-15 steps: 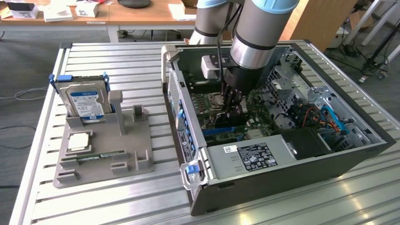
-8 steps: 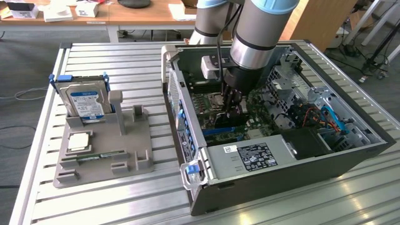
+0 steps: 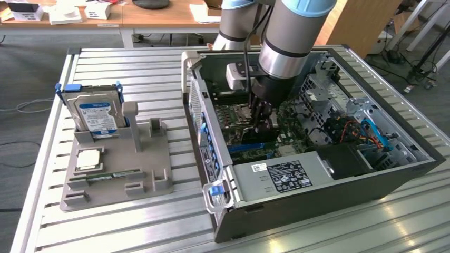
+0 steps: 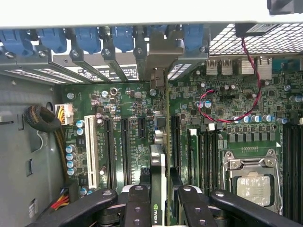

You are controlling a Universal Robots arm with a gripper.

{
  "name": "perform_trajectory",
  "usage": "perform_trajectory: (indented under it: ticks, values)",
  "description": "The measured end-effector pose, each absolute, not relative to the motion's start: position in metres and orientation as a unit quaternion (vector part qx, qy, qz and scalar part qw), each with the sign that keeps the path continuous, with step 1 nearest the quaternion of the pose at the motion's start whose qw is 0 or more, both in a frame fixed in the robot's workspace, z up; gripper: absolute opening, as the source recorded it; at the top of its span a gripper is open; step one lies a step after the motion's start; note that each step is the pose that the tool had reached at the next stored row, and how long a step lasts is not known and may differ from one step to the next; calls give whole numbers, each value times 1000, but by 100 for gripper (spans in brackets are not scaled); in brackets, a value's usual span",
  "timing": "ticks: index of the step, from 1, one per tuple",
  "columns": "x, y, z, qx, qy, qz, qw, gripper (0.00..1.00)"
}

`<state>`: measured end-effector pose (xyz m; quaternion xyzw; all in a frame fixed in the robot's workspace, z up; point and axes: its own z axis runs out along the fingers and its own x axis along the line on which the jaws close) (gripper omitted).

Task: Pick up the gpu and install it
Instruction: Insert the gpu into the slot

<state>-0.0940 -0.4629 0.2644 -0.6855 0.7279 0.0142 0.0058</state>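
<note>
I hold the gpu (image 4: 157, 189), a thin dark expansion card seen edge-on with a green logo on its near edge, pinched between my two black fingers (image 4: 138, 208). My gripper (image 3: 262, 118) is closed on it and reaches down inside the open black computer case (image 3: 393, 174), which lies on its side on the ribbed metal table (image 3: 105, 221).

I keep the card upright, edge toward the green motherboard (image 4: 222, 94), because a card can seat only when it goes in edgeways along a slot. In the wrist view it runs parallel to the long black expansion slots (image 4: 125, 142) and sits over the gap between them, with its greyish-tan metal bracket (image 4: 158, 56) up at the rear wall among the blue retaining clips (image 4: 123, 38). I judge that the bracket is placed there so it meets the case's rear opening. I cannot tell whether the card's lower edge is already in a slot or just above it.

The card looks slab-like and rigid: dark face, pale metallic end, narrow profile.

Well apart from me, on the exterior view's left, the grey plastic parts holder (image 3: 116, 174) carries the boxy hard drive with a blue-white label (image 3: 97, 115).
</note>
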Motion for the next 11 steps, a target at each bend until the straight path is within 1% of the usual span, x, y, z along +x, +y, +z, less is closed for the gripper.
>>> perform_trajectory:
  ticks: [11]
  values:
    - [-94, -463, 263, -685, 728, 14, 6, 27]
